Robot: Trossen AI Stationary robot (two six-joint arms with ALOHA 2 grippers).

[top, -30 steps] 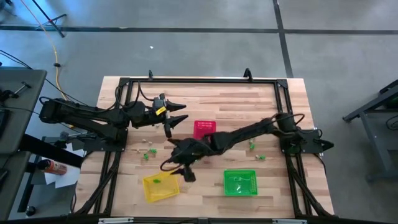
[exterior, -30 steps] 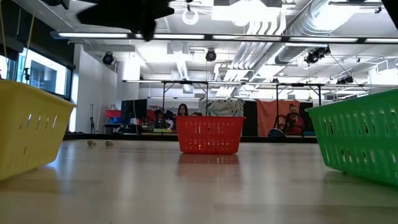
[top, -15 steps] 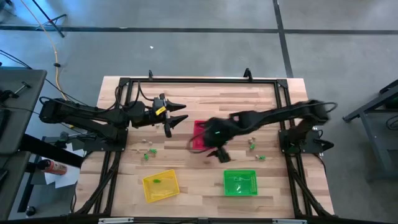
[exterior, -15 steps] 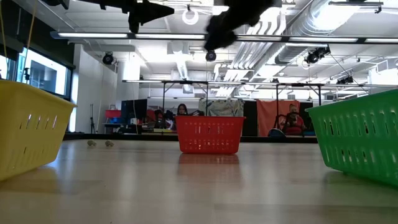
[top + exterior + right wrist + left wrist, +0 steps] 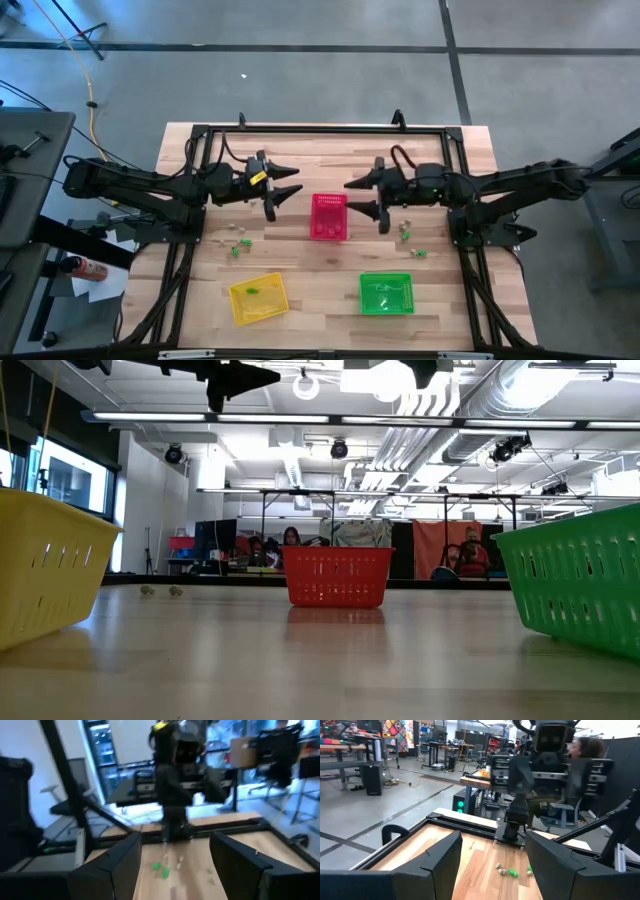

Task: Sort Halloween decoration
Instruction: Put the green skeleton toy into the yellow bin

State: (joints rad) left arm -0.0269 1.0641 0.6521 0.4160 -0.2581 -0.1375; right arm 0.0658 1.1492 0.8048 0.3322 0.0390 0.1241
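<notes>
Grey concrete floor surrounds a pale wooden table (image 5: 330,160) framed by dark rails, and the red basket (image 5: 329,216) near its middle serves as the landmark. Both arms are held raised well above the basket's level. The left gripper (image 5: 288,186) hangs just to the basket's left, its fingers spread wide with nothing between them. The right gripper (image 5: 362,197) hangs just to the basket's right, its fingers likewise spread and empty.

Loose decorations are seen in two small clusters. Green and pale trinkets (image 5: 238,243) lie to the left of the basket and a little nearer the front edge. A second cluster (image 5: 410,238) lies to the right of the basket, also toward the front. The yellow basket (image 5: 258,298) and the green basket (image 5: 386,293) stand near the front edge, left and right of the red one; a green piece can be made out in each.

Several risks can be judged from this arrangement. The trinkets are tiny and lie close together, so two could be pinched at once, or one could be flicked away across the wood by a finger tip. A colour could be misjudged and a piece dropped into the wrong basket. The light mesh baskets could be knocked aside by a low-swinging arm. With both grippers flanking the red basket, a collision could be caused if both were sent over it together.
</notes>
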